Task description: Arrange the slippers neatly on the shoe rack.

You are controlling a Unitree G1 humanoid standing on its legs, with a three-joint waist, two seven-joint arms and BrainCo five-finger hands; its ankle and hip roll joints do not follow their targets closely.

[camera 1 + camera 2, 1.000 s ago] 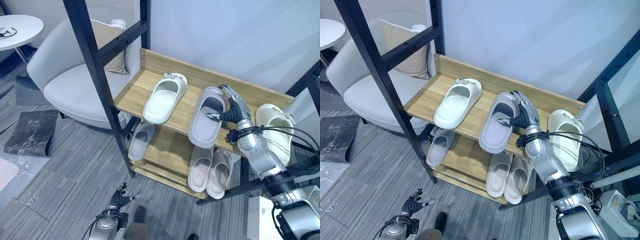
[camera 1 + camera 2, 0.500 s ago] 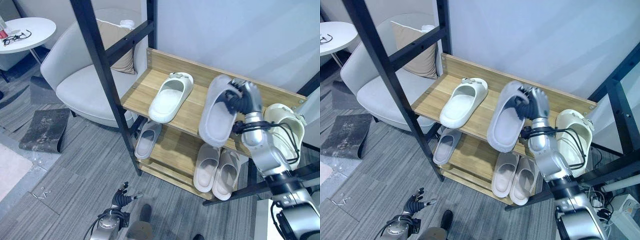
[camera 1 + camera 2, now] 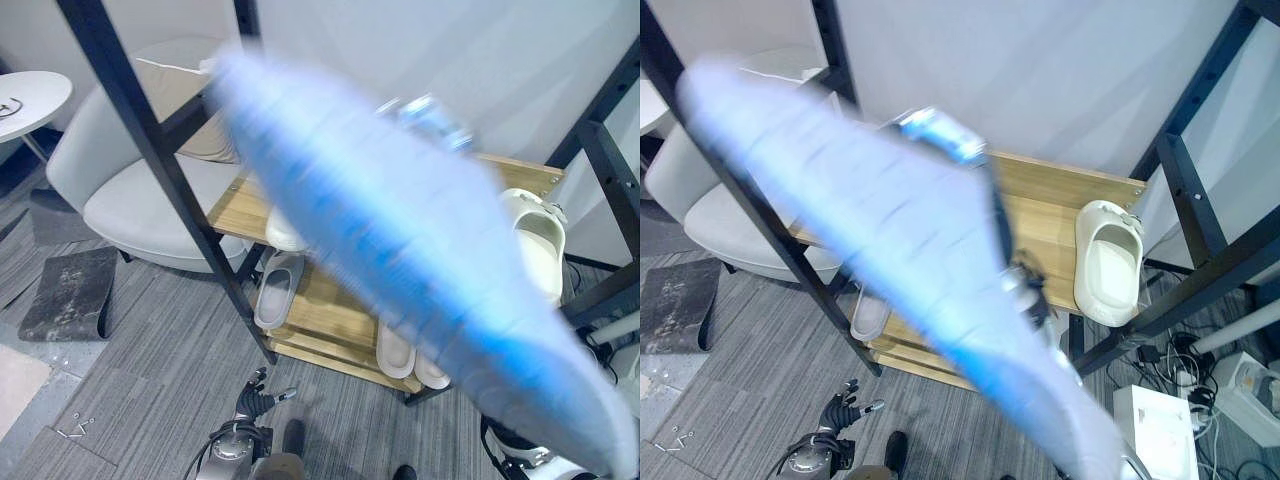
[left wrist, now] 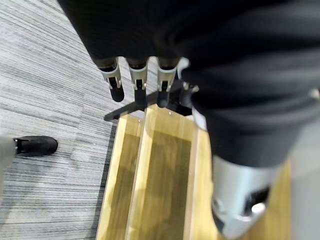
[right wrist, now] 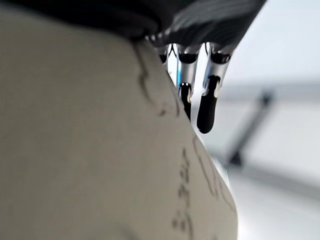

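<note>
I see a wooden shoe rack (image 3: pixel 520 175) in a black frame (image 3: pixel 140 130), standing on grey carpet (image 3: pixel 130 400) against a pale wall. A grey armchair (image 3: pixel 130 195) with a tan cushion (image 3: pixel 185 110) sits beside the rack's left end, and a round white table (image 3: pixel 30 95) shows at the far left.

A large blurred pale-blue shape, the grey slipper (image 3: pixel 400 270), sweeps across my head view, very close to the camera and hiding most of the top shelf. My right hand (image 5: pixel 200 75) shows in its wrist view with straight fingers beside the slipper's pale surface (image 5: pixel 90 150); it is grasping it.

A cream slipper (image 3: pixel 1110 262) lies at the right end of the top shelf, toe toward the wall. A grey slipper (image 3: pixel 275 290) rests at the left end of the lower shelf, and a pale pair (image 3: pixel 405 355) peeks out near its right end.

My left hand (image 3: pixel 258 402) hangs low above the carpet, fingers relaxed, holding nothing. In its wrist view, a black shoe (image 4: pixel 35 146) stands on the carpet.
</note>
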